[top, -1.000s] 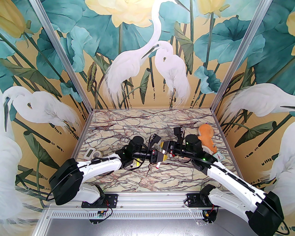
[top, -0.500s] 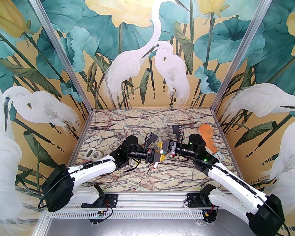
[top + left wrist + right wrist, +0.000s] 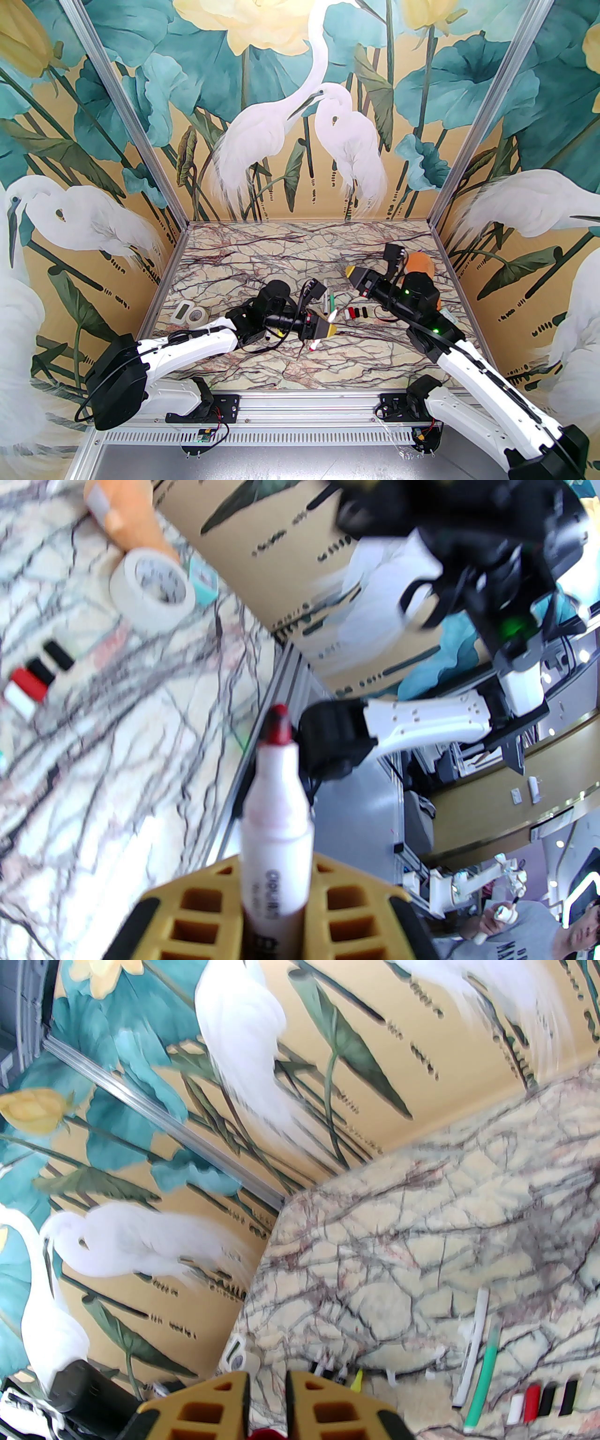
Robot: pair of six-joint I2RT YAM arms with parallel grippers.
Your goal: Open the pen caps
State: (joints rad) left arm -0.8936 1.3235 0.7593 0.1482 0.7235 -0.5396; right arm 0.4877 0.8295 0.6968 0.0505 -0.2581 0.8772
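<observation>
While L pincer [image 3: 274, 883] pinches the bare-tipped pen [image 3: 276, 808], ink may smear bench [image 3: 281, 365]. R pincer [image 3: 266, 1391] (barely pinching red cap [image 3: 265, 1435]) may drop it.

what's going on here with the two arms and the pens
The left hand is shut on a white marker, its red tip bare. The right hand is raised apart from it, shut, with a red piece between its fingers, probably that marker's cap. Loose caps lie in a row on the table, next to a green pen and a white pen.
</observation>
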